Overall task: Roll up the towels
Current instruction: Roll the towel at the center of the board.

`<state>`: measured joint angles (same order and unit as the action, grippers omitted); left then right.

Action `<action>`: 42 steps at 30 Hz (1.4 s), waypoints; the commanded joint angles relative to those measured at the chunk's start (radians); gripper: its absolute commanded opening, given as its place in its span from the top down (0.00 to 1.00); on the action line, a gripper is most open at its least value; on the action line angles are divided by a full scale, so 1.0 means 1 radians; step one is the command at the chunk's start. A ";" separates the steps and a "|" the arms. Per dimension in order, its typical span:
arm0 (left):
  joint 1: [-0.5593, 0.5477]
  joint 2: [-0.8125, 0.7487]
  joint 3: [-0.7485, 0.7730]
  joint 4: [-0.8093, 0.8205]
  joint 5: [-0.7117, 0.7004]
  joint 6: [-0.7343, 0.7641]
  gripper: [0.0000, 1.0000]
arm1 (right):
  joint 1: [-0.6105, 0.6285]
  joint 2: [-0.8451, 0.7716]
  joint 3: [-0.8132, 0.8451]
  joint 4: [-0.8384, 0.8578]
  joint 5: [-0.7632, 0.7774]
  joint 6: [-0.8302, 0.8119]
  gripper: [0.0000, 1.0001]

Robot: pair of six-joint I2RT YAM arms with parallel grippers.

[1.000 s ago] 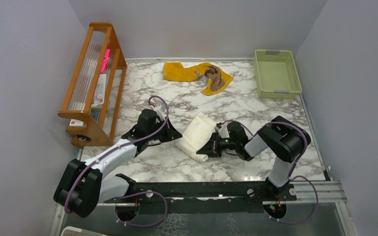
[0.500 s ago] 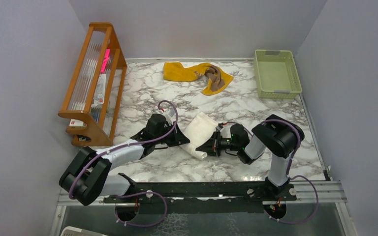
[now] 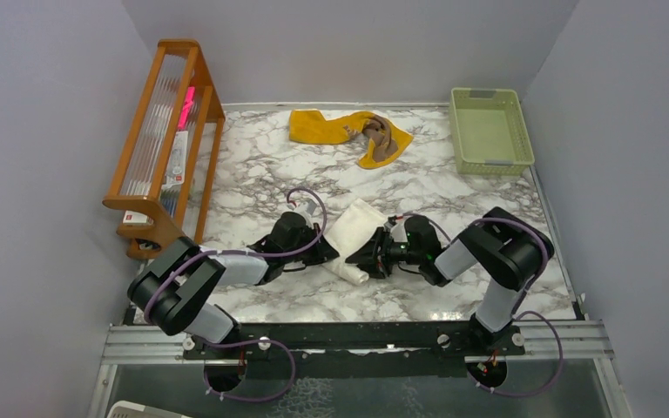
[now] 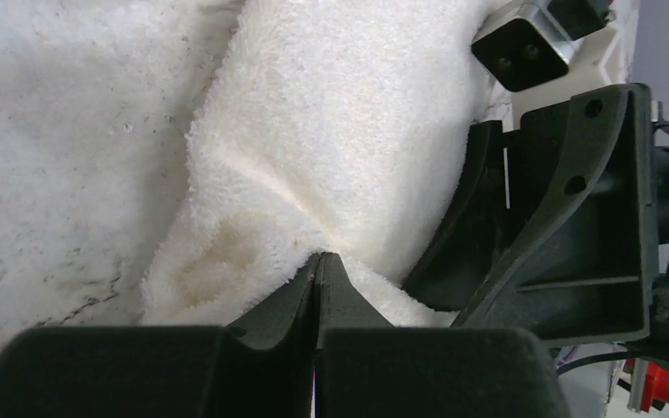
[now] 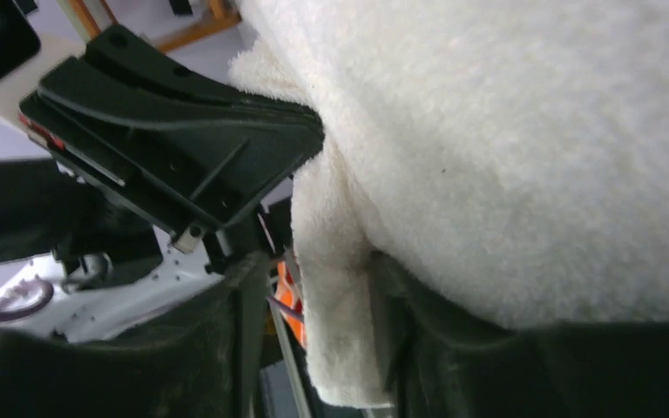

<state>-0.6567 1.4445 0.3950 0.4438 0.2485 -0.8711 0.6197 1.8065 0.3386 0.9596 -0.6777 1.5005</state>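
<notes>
Looking down from above, the cream-white terry towel (image 3: 359,225) lies near the front middle of the grey-veined marble tabletop (image 3: 253,165). It is folded into a narrow strip with its near end thickened, which I take as the start of a roll. The left end effector (image 3: 320,253) and right end effector (image 3: 360,259) lie low on opposite sides of that near end, probably so that each can work one edge and keep the roll even. Far back, the mustard-yellow cloth towel (image 3: 327,126) lies crumpled with the brown cloth towel (image 3: 381,139) on top of it, both unrolled. The pale green plastic basket (image 3: 488,131) stands at the back right, well apart from them.

From the left wrist, the left end effector (image 4: 318,261) has its jaws shut tip to tip. Creases in the cream pile run to the tips, so it seems to press its closed tips onto the cloth at the towel's edge, pinching nothing. The black right end effector presses against the towel from the opposite side.

From the right wrist, the right end effector (image 5: 318,266) has its jaws apart, astride a thick fold of the towel. A gap shows beside the cloth on one side, so I judge it not clamped yet.
</notes>
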 commanded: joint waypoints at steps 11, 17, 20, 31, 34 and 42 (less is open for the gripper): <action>-0.018 0.130 -0.038 -0.004 -0.150 0.064 1.00 | 0.026 -0.494 0.353 -1.026 0.646 -0.926 0.09; -0.018 0.150 -0.049 -0.003 -0.159 0.060 1.00 | 0.175 -0.743 0.229 -0.848 0.563 -1.518 0.11; -0.018 0.159 -0.046 -0.004 -0.163 0.064 1.00 | 0.245 -0.755 0.208 -0.882 0.427 -1.756 0.12; -0.018 0.174 -0.042 -0.006 -0.150 0.059 1.00 | 0.378 -0.574 0.243 -1.000 0.398 -2.007 0.24; -0.017 0.175 -0.044 -0.008 -0.150 0.059 1.00 | 0.406 -0.536 0.241 -0.984 0.405 -2.011 0.26; -0.017 0.175 -0.031 -0.032 -0.150 0.076 1.00 | 0.426 -0.409 0.281 -1.006 0.451 -1.991 0.33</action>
<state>-0.6765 1.5627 0.3931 0.6121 0.1970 -0.8577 1.0351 1.3506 0.5724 -0.0322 -0.2523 -0.4812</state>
